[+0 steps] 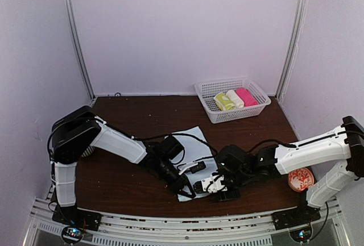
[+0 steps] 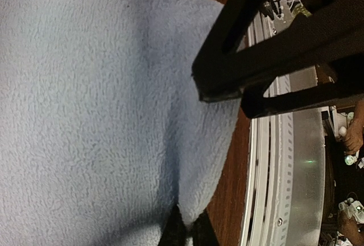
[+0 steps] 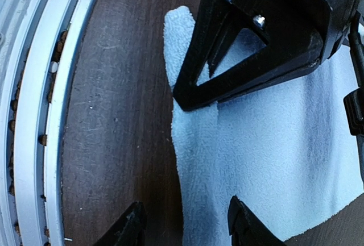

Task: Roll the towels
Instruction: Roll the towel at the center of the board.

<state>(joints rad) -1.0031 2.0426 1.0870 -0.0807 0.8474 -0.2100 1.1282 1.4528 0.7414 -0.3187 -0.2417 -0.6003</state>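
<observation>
- Closest to the lens in the right wrist view, the right tool (image 3: 187,226) stands half wide. Its two fingers straddle the near edge of the pale blue towel (image 3: 273,144), one over the cloth and one over bare bench (image 1: 125,115), and neither grips anything.
- The left tool (image 2: 183,232) is pinched tight on that same towel at its near border, and the cloth puckers up into the closed tips.
- The pale blue towel lies flat and unrolled near the front of the bench, close to the rail.
- The yellow-green towel (image 1: 223,101) sits already rolled in the white basket (image 1: 224,81) at the far right, next to a cream roll (image 1: 234,98) and a pink roll (image 1: 246,96).
- We judge rolling of the blue towel is only beginning.
- Risk: the left pinch holds a thin bite, so a quick pull could slip it free.
- Risk: the right tool may close on a mere sliver of edge, or drag a finger on the bench.
- Risk: the two tools work very near each other and could knock together.
- Risk: with both at one end, the roll may run crooked.
</observation>
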